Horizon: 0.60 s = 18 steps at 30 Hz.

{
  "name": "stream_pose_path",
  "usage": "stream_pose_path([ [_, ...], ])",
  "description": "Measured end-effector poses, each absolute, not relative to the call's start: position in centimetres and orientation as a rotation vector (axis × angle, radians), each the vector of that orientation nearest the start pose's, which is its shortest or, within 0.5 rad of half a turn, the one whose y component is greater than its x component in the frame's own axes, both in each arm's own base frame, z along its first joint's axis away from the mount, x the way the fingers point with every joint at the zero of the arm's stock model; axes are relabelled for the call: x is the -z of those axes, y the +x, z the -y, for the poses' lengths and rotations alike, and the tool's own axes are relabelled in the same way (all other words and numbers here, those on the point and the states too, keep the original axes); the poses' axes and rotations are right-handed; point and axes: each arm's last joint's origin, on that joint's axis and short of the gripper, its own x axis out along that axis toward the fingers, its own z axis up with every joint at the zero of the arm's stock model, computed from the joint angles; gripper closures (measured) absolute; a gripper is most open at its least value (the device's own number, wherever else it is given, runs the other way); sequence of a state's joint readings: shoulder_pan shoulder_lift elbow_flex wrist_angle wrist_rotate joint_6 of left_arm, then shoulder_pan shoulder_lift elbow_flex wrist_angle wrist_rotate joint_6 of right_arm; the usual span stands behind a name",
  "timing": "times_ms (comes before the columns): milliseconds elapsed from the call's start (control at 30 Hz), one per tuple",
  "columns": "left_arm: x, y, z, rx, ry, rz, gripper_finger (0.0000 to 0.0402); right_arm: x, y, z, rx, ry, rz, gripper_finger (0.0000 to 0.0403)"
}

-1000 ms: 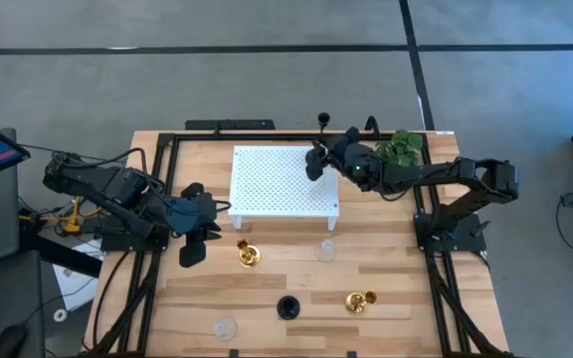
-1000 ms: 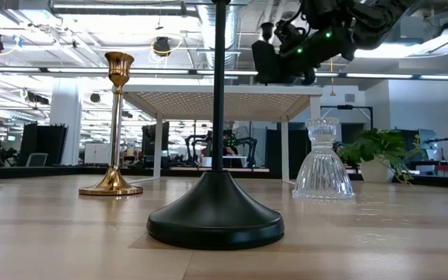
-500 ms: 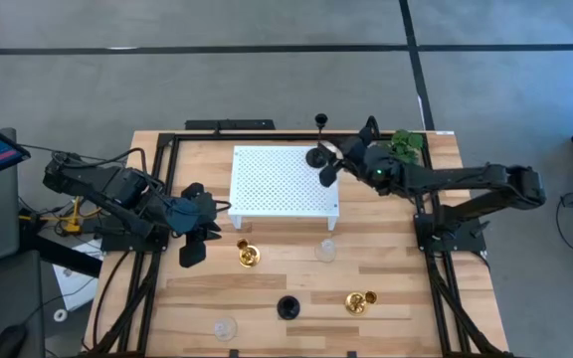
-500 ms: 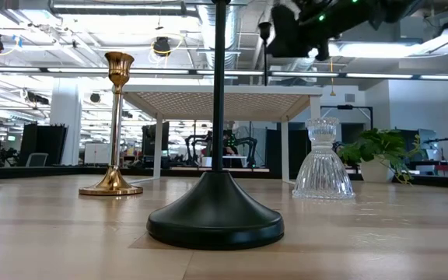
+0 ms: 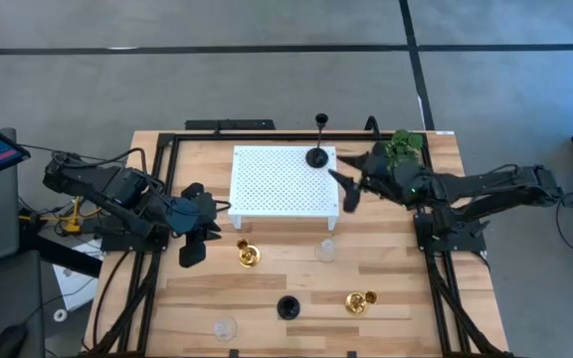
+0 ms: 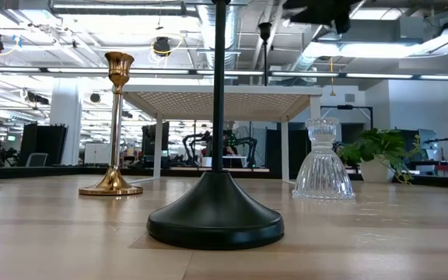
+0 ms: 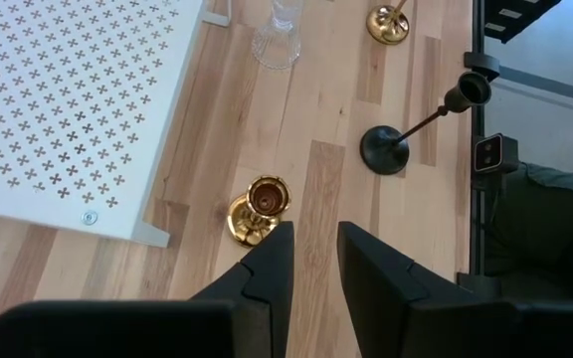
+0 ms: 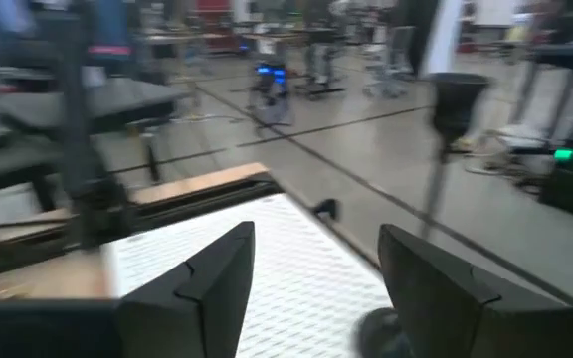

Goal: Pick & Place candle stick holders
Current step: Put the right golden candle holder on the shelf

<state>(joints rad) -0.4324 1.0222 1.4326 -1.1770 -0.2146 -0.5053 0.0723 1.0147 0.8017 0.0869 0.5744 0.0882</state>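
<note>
White perforated platform (image 5: 283,182) carries one black holder (image 5: 317,156) at its far right corner; right claw (image 5: 346,188) hangs released beside it, left claw (image 5: 195,237) parted. Gold holder (image 5: 248,255) below: top-heavy, slippery; grip the stem.

Table top (image 5: 396,288): pale wood planks, visible grain, satin sheen in the low view. White platform (image 5: 282,179) — matt painted sheet, perforated all over with small cross-shaped holes. Gold holder (image 6: 113,124): polished metal look, mirror-bright; second gold holder (image 5: 358,301) equally shiny. Black holder (image 6: 216,206) — smooth semi-matt base, soft highlights; the black holder on the platform (image 5: 317,156) looks the same. Glass holder (image 6: 323,163): clear, ribbed, glinting. Left gripper (image 7: 311,261) fingers: dark matt plastic. Right gripper (image 8: 311,273) likewise.
</note>
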Motion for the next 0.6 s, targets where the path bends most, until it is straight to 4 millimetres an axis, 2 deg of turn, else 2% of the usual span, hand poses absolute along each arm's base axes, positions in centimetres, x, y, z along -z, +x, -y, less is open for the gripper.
stream_pose_path([
  [300, -41.5, 14.1, 5.8, 0.017, -0.236, -0.759, 0.0321, -32.2, 21.6, -4.1, 0.32, 0.021, -0.136, 0.0255],
  [600, -41.5, 14.1, 5.8, 0.017, -0.235, -0.76, 0.0321, -30.8, 22.2, -7.3, 0.198, -0.016, -0.197, 0.0325],
])
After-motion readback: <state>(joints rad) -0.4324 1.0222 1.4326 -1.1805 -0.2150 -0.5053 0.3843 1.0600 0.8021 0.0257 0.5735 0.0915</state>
